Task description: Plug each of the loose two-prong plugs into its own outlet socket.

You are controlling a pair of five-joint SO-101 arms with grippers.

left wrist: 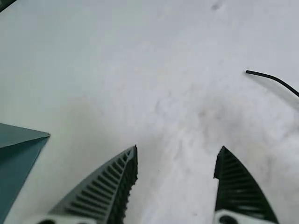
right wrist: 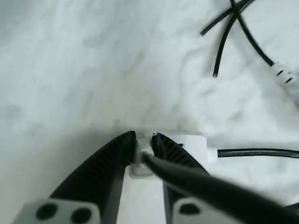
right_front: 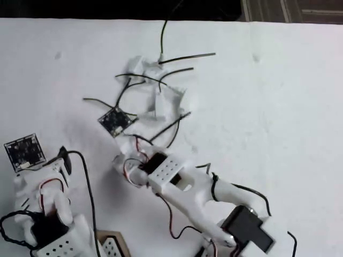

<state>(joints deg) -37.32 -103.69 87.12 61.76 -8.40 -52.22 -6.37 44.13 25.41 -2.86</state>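
Right claw [right_front: 124, 160] at white plug [right_front: 126, 143] beside black square board [right_front: 115, 121]; other plugs [right_front: 161, 99], black cords [right_front: 187, 57] clustered beyond.

A white, slightly wrinkled table cover [right_front: 289, 118] fills nearly the whole high view in front of you. Along the top edge of the frame a dark strip [right_front: 96, 8] runs beyond the table's far edge. In the upper right corner you see a brownish striped surface [right_front: 305, 9], floor or mat, hard to tell. The light is even and shadows are soft.
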